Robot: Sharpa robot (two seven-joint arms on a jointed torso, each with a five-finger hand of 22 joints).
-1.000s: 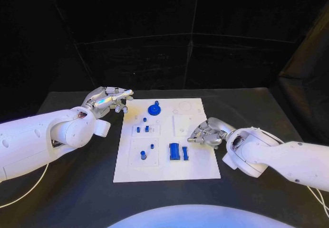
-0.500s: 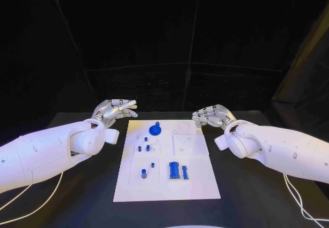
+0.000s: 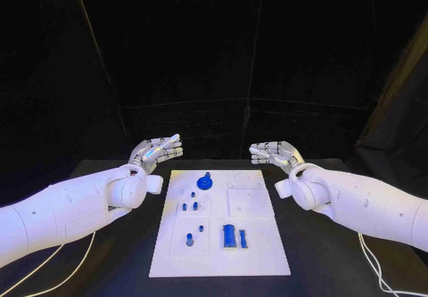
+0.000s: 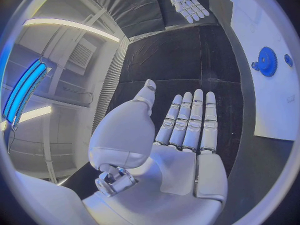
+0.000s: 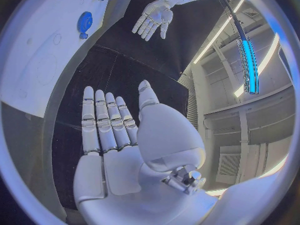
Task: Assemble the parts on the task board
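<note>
**Hovering empty-handed above the board**

Hovering at the far end of the bench (image 3: 107,272), both hands were raised clear of the work. The left hand (image 3: 157,151) had its fingers (image 4: 190,120) stretched flat and side by side, the thumb set apart, and held nothing. The right hand (image 3: 276,151) matched it: fingers (image 5: 103,120) straight, palm bare, nothing in its grasp.

The board (image 3: 258,253) lay lengthwise in the middle of the bench, between the two arms and nearer the robot than either hand. On it, a blue gear (image 3: 206,182) sat at the far end. Small blue pegs (image 3: 189,206) stood about the middle, more pegs (image 3: 188,238) stood nearer the robot, and two taller blue blocks (image 3: 234,236) stood just beside those. Pale round outlines beside the gear and a square recess below them looked unfilled.

Judging from this, no part was in hand and the hands stood between steps, either just starting or resting after a placement; how much of the assembly was done I could not tell. The next move would call for both hands to stay raised off the board and turn upright, picking up no part.

The bench was covered in black cloth. Black drapes hung behind it, and the wrist views showed strip lights overhead.
</note>
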